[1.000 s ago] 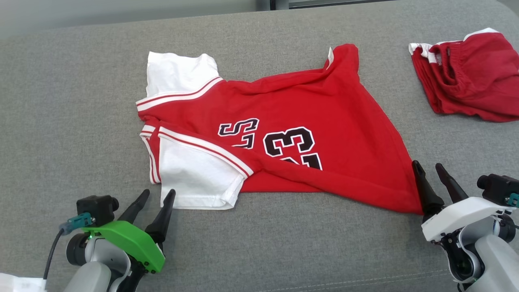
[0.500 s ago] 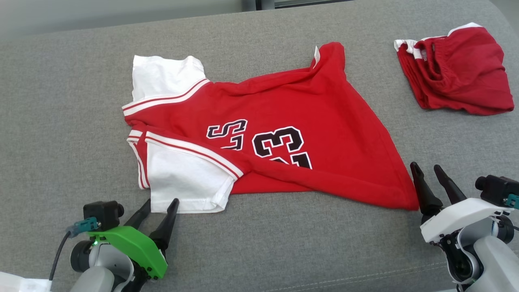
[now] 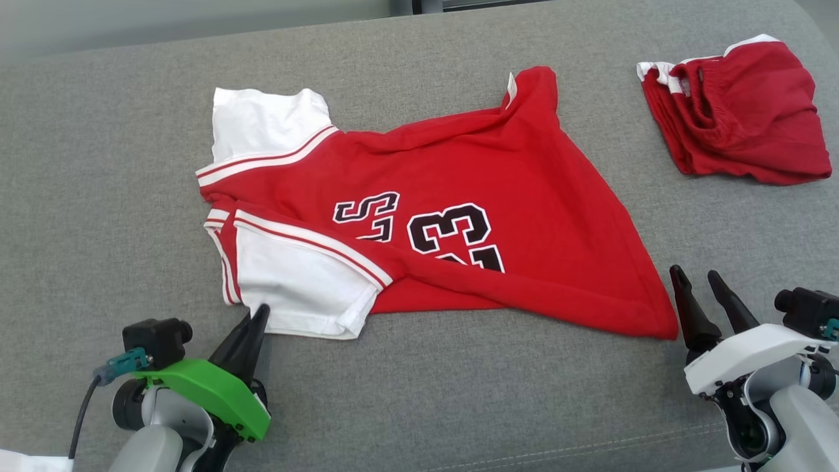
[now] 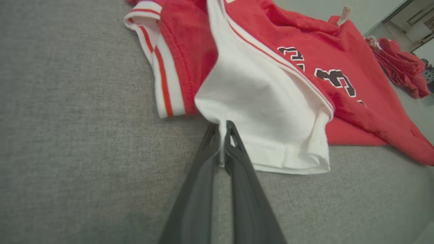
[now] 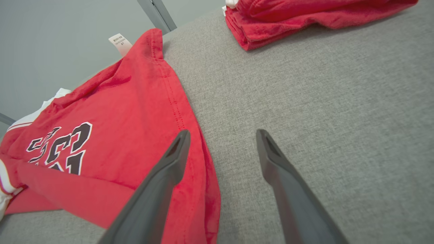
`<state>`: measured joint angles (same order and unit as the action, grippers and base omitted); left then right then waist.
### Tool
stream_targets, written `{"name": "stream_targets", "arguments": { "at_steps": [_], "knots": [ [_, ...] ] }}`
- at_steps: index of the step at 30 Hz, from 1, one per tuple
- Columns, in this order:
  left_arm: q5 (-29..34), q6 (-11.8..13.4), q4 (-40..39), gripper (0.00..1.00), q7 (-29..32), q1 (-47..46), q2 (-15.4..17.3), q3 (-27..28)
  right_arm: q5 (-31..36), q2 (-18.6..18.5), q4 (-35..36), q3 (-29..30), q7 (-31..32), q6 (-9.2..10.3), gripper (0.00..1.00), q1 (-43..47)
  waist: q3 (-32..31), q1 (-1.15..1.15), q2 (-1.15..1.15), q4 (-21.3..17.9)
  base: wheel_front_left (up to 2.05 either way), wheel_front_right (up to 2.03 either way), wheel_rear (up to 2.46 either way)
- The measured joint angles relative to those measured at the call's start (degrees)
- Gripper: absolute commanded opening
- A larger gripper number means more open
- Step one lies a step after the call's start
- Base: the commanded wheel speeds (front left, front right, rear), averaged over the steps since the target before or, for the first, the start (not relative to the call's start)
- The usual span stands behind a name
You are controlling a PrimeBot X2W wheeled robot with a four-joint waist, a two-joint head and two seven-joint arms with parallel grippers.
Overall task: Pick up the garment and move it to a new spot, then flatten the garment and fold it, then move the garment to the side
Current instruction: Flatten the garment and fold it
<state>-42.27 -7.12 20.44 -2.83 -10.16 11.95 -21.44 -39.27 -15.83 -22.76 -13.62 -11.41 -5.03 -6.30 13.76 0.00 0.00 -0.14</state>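
Left gripper (image 4: 222, 127): its two dark fingers are pressing together, pinching the hem corner of the white sleeve (image 4: 268, 118); a thin strip of white cloth is showing between the tips.
Right gripper (image 3: 695, 275): its fingers are standing wide apart and gripping nothing; in the right wrist view one finger is hanging over the red hem and the other over bare grey cushion (image 3: 98, 164). Whether it is touching the cloth cannot be told.
Garment (image 3: 498, 164): the red jersey with white sleeves and black numbers is lying spread but creased on the cushion, stretching between the two grippers.
Garment and left gripper: the near sleeve is lying at the fingertips, its corner lifting slightly in the pinch.
Garment and right gripper: the bottom corner is lying just beside the fingertips.
Red shorts (image 3: 741, 111): they are lying bunched at the far right, well apart from the jersey.
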Motion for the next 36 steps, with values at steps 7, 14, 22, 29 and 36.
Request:
{"name": "stream_targets", "arguments": {
  "at_steps": [7, 14, 22, 29, 36],
  "knots": [
    [0.1, 0.0, -5.9, 0.0, -3.9, 0.6, 0.1, 1.0, -0.2, 0.1, -0.4, 0.0, -0.2, -0.01, 1.0, 1.3, 0.0, 0.0, 0.0, 0.3, 0.0, 0.0, 0.0],
    [1.3, 0.0, -12.7, 0.0, -6.3, 0.6, 0.6, 1.0, -0.7, 0.8, -0.9, -0.2, -0.2, -0.37, 1.0, 3.8, -0.2, 0.0, 0.0, 0.4, 0.0, 0.0, 0.0],
    [2.2, 0.8, -17.6, 0.0, -6.9, 2.2, 2.3, 2.5, -0.8, 1.6, 0.6, -2.7, -0.5, -0.62, 1.0, 5.3, -0.2, 0.0, 0.0, -0.7, 0.0, 0.0, 0.0],
    [2.3, 1.6, -20.0, 0.0, -6.7, 3.5, 2.5, 1.9, -1.7, 2.9, 0.9, -3.3, -0.5, -0.98, 1.0, 5.7, 0.1, 0.0, 0.0, -2.2, 0.0, 0.0, 0.0],
    [2.4, 2.2, -21.4, 0.0, -6.2, 3.8, 2.5, 1.4, -3.1, 3.2, 0.3, -3.1, -0.5, -1.11, 0.69, 5.7, -0.2, 0.0, 0.0, -1.8, 0.0, 0.0, 0.0]
  ]
}}
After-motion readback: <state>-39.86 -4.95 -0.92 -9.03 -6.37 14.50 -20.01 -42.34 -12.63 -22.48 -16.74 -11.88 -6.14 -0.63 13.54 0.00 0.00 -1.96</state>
